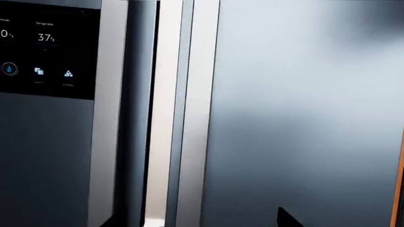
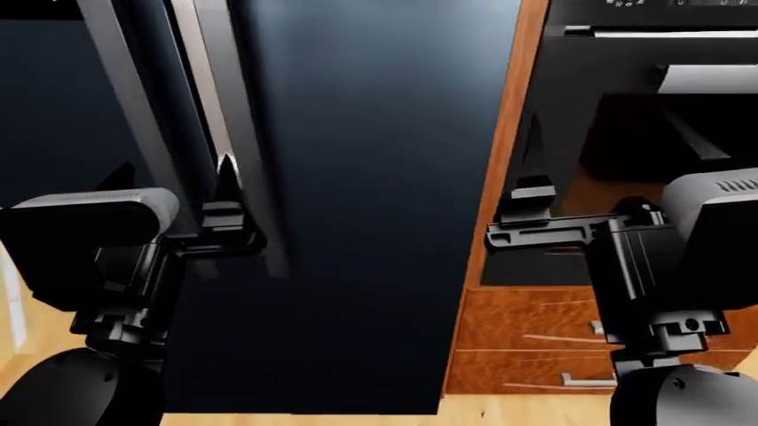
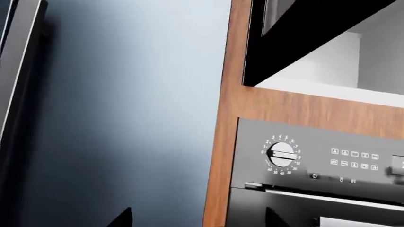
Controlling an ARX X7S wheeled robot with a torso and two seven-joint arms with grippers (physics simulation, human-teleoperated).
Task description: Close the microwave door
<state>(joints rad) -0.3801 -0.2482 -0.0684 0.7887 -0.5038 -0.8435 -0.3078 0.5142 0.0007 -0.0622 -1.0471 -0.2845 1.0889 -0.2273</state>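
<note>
The microwave shows only in the right wrist view, set in a wooden column above an oven. Its black door (image 3: 303, 33) stands swung outward, and the white inside (image 3: 334, 61) is exposed. My right gripper (image 3: 198, 220) is open and empty, well below the microwave, with its fingertips astride the wooden column's edge. In the head view the right gripper (image 2: 587, 177) is in front of the oven. My left gripper (image 2: 172, 177) is open and empty, facing the fridge door handles (image 1: 167, 113). The microwave is above the head view's frame.
A tall dark steel fridge (image 2: 367, 177) fills the left and middle, with a display panel (image 1: 47, 52). A black oven (image 3: 315, 161) with a dial (image 3: 282, 153) sits under the microwave. Wooden drawers (image 2: 533, 337) lie below the oven.
</note>
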